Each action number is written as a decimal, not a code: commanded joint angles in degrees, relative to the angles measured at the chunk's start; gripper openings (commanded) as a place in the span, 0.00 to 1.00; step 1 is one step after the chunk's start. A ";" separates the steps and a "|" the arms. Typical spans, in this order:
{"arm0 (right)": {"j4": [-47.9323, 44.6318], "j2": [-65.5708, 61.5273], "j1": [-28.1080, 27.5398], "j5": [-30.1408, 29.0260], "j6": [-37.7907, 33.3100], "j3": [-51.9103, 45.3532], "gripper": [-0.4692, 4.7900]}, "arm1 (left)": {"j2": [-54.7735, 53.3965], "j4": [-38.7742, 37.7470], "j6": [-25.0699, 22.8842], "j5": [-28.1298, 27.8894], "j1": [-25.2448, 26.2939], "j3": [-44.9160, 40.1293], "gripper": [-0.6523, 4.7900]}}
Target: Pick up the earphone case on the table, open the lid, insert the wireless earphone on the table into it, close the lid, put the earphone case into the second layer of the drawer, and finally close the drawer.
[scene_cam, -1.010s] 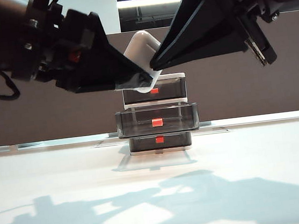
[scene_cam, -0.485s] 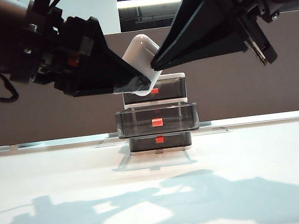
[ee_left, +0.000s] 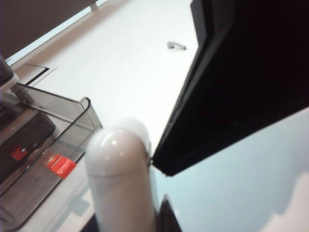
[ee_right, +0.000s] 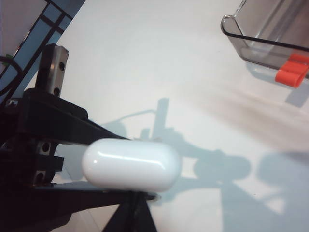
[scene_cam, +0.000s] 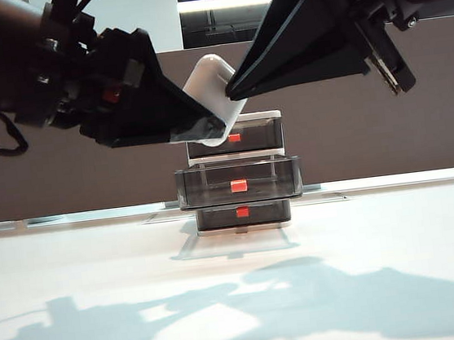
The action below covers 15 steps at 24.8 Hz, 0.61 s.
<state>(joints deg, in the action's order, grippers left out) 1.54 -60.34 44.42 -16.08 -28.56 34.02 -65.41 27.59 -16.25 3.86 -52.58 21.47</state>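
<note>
In the exterior view my left gripper point(scene_cam: 208, 128) is shut on the white earphone case point(scene_cam: 211, 90), held tilted in the air above the drawer point(scene_cam: 262, 117). The lid point(ee_left: 116, 145) looks closed. My right gripper point(scene_cam: 232, 96) is shut, its tip touching the case's side by the lid seam. The left wrist view shows the case point(ee_left: 121, 188) between my left gripper point(ee_left: 129, 221) fingers. The right wrist view shows the case point(ee_right: 130, 164) just beyond my right gripper point(ee_right: 136, 209). The wireless earphone point(ee_left: 176, 45) lies on the table point(ee_left: 130, 72). The second layer point(scene_cam: 212, 185) is pulled out.
The drawer unit stands at the back middle of the table point(scene_cam: 240, 283), its top drawer point(scene_cam: 256, 135) and bottom drawer point(scene_cam: 265, 212) pushed in. Red-orange tabs point(ee_left: 60, 166) mark each front. The open drawer's rim point(ee_right: 251, 41) shows in the right wrist view. A dark panel point(scene_cam: 371, 137) runs behind.
</note>
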 commanded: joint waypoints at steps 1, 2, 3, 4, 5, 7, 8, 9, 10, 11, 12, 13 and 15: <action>-2.75 0.22 -0.04 1.14 0.09 0.42 0.09 | 0.17 0.22 -0.31 1.57 -0.02 0.20 0.21; -3.10 0.22 -0.04 1.14 0.07 0.42 0.09 | 0.17 0.22 -0.31 1.60 -0.04 0.20 0.21; -3.50 0.22 -0.04 1.14 0.09 0.44 0.09 | 0.17 0.22 -0.31 1.57 -0.02 0.20 0.21; -3.67 0.22 -0.04 1.16 0.09 0.44 0.09 | 0.17 0.22 -0.31 1.57 -0.02 0.20 0.21; -3.91 0.22 -0.07 1.18 0.07 0.44 0.09 | 0.17 0.22 -0.31 1.60 -0.02 0.20 0.21; -4.22 0.24 -0.28 1.16 0.07 0.46 0.09 | 0.17 0.22 -0.31 1.57 -0.02 0.20 0.21; -4.37 0.24 -0.44 1.16 0.07 0.46 0.09 | 0.17 0.22 -0.31 1.60 -0.02 0.20 0.21; -4.57 0.24 -0.52 1.20 0.07 0.46 0.09 | 0.17 0.22 -0.31 1.60 -0.02 0.20 0.21; -4.81 0.24 -0.59 1.20 0.09 0.46 0.09 | 0.17 0.22 -0.31 1.60 -0.02 0.20 0.21; -5.01 0.24 -0.59 1.33 0.07 0.46 0.09 | 0.17 0.22 -0.31 1.60 -0.04 0.20 0.21; -5.33 0.24 -0.59 1.92 0.07 0.46 0.09 | 0.17 0.24 -0.31 1.60 -0.02 0.20 0.21; -5.44 0.24 -0.59 2.03 0.09 0.46 0.09 | 0.17 0.22 -0.31 1.60 -0.02 0.20 0.21; -5.75 0.24 -0.59 2.03 0.07 0.46 0.09 | 0.17 0.22 -0.31 1.57 -0.04 0.20 0.21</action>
<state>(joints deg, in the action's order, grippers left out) -0.69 -60.34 43.92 -15.05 -28.56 34.00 -65.41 27.53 -16.23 3.18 -52.29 21.47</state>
